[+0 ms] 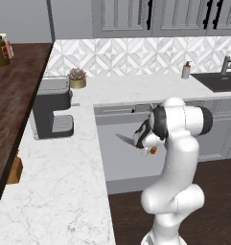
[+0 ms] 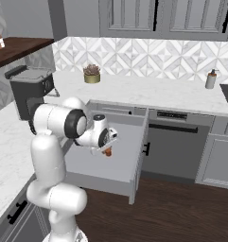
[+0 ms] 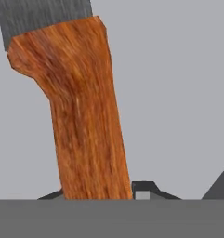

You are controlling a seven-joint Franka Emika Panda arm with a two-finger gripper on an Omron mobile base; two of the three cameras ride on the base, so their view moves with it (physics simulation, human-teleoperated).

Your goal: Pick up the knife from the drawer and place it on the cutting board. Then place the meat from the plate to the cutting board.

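The tool (image 1: pixel 146 145) is clamped on the orange-brown handle of the knife (image 1: pixel 128 140), over the open drawer (image 2: pixel 99 158). In the left base view the silver blade juts toward ten o'clock from the tool; in the hand view the handle rises toward twelve o'clock between the tips. To do this step well, I'd lift straight up until the blade tip clears the drawer's front panel before swinging toward the worktop (image 1: pixel 50 182), keeping the wrist steady so the handle cannot pivot.
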